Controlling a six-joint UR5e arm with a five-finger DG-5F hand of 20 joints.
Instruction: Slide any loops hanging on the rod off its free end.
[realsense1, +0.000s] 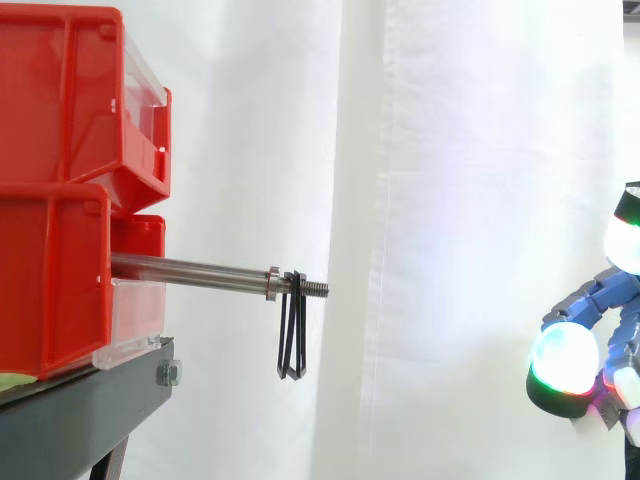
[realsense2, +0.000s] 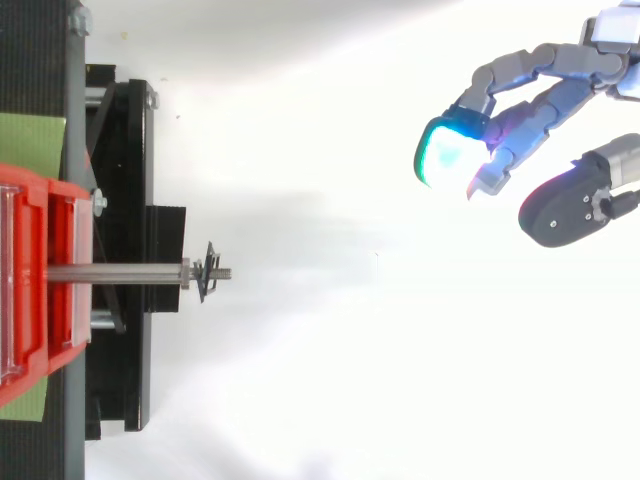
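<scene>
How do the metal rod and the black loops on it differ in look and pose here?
The rod is silvery metal; the loops are thin and black. The rod runs level out from the red bins; the loops hang straight down. The rod spans a long stretch; the loops bunch at its threaded free end. Both are well apart from the hand.

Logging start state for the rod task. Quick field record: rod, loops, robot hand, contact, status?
rod: horizontal, sticking out of the red bins, threaded free end pointing toward the robot hand
loops: black, hanging near the free end, just outside the collar
robot hand: well clear of the rod, fingers relaxed, holding nothing
contact: none
status: loops not yet off
</scene>
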